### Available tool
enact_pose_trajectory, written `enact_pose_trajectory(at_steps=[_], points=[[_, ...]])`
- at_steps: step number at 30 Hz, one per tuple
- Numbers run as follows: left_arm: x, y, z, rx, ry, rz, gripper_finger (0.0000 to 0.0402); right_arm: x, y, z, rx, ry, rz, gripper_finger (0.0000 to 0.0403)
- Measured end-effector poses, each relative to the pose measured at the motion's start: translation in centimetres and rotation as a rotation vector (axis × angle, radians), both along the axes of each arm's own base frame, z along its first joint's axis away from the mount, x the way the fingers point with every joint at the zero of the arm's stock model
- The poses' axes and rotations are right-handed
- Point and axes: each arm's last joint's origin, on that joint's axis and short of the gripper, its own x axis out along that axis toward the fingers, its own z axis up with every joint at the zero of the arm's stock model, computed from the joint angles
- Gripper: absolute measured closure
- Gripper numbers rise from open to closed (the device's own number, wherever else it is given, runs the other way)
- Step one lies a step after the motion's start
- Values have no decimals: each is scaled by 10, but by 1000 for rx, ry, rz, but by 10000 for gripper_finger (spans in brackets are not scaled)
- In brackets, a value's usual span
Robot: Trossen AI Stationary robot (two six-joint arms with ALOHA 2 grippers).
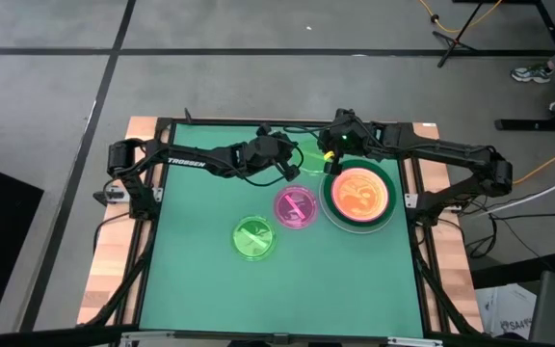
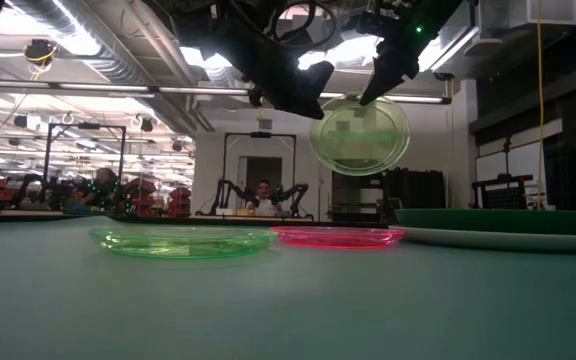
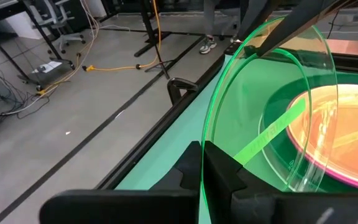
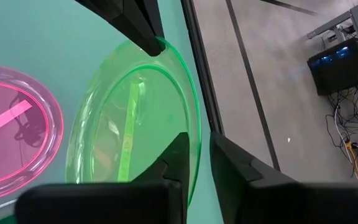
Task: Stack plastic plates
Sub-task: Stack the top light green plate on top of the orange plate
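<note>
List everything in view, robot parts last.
lime plate, lifted: 1, translucent lime, tilted on edge in the air above the table's far side, between both grippers
lime plate, flat: 1, translucent lime, mid-table
pink plate: 1, translucent pink with centre bar, between the flat lime plate and the stack
plate stack: orange plate on top, pink rim under it, dark green plate below, clear plate outermost, table's right side
table: 1, green top
person: 1, far background of the low view
left gripper: jaws shut on the lifted plate's rim
right gripper: at the same plate's rim, opposite side
</note>
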Motion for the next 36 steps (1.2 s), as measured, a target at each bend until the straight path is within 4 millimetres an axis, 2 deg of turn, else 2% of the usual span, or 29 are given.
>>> enact_pose_trajectory(at_steps=[16,27,36], points=[[0,0,0,-1,-1,0,400,0,0,0,0,0,0,389],[0,0,0,-8,-3,-17,338,0,0,0,0,1,1,401],[0,-1,-1,-13,4,-19,326,-3,1,-4,14,52,0,402]])
